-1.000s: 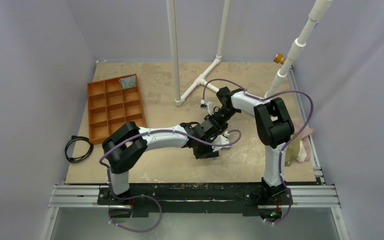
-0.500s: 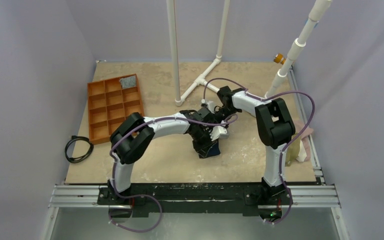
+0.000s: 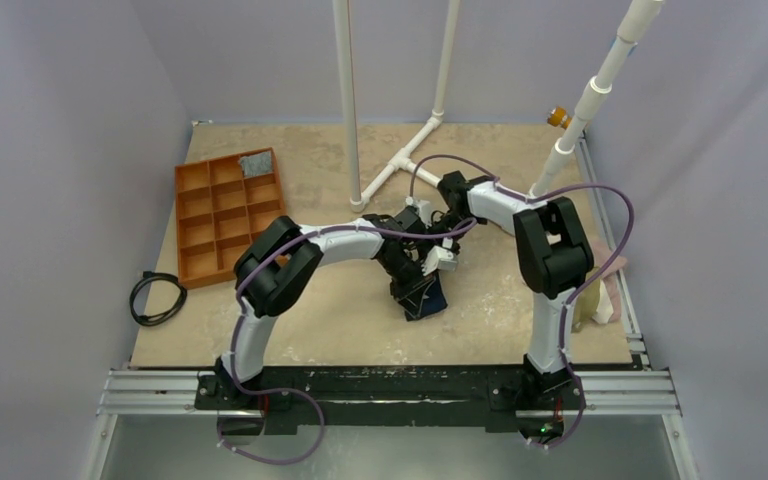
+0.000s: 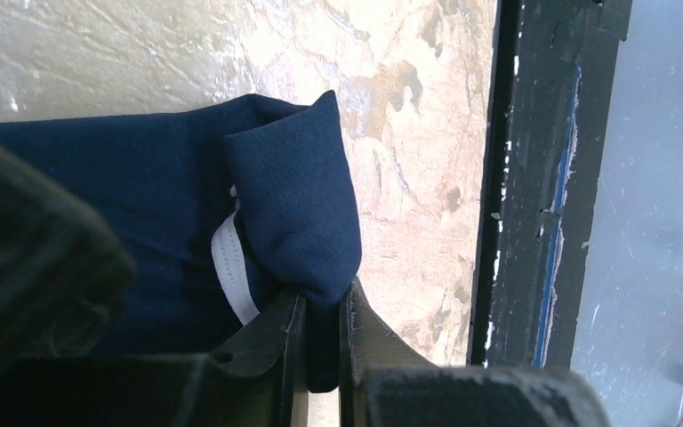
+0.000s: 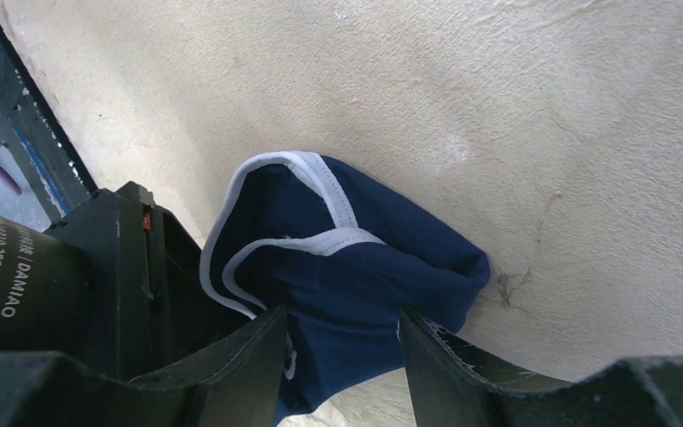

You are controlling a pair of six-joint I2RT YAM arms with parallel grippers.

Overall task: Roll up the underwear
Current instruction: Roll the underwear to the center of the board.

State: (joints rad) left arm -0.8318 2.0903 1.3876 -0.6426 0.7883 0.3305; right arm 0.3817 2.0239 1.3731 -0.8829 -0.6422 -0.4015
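The underwear [image 3: 431,299] is a navy-blue bundle with white trim on the table's middle. It is partly folded over itself. My left gripper [image 3: 412,284] is shut on a folded navy edge, seen in the left wrist view [image 4: 320,307], with the underwear [image 4: 293,205] bulging just beyond the jaws. My right gripper [image 3: 434,258] comes in from the far side. In the right wrist view its jaws [image 5: 342,334] stand part-closed with the underwear [image 5: 365,267] lying loose between both fingers. The two grippers are close together over the bundle.
An orange compartment tray [image 3: 182,222] stands at the back left with a grey cloth [image 3: 257,162] in one corner cell. A white pipe frame [image 3: 400,160] stands behind the grippers. A black cable [image 3: 157,298] lies left. Pink and olive cloths [image 3: 600,295] lie at the right edge.
My left arm has swung its elbow right and turned its gripper. The navy bundle now shows below the grippers.
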